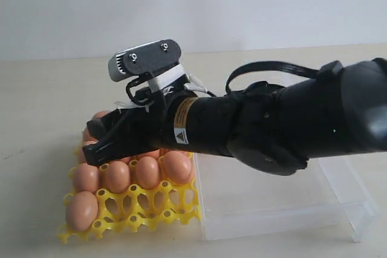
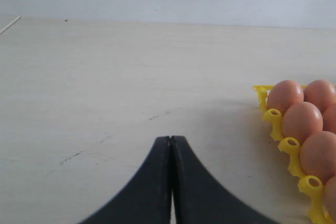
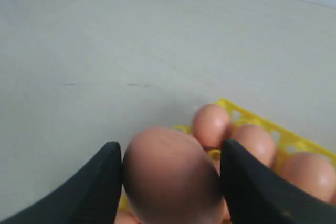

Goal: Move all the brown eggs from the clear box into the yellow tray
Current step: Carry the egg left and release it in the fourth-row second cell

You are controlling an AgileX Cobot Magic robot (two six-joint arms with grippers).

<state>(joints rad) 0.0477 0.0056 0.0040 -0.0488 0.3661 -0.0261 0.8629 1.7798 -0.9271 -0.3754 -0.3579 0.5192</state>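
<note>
An egg (image 3: 168,179) was gripped between the fingers of the right gripper (image 3: 170,153) and held over the tray (image 1: 145,206), where other eggs (image 1: 147,172) were seated in cups. The box (image 1: 272,209) was set just beside the tray. The left gripper (image 2: 171,141) was closed on nothing, above the table (image 2: 105,103) near the tray's edge.

The table (image 1: 36,101) is pale and smooth, with a few small dark marks. A yellow tray (image 1: 145,209) lies on it at the near left. A clear box (image 1: 272,209) lies just beside the tray, on the right.
</note>
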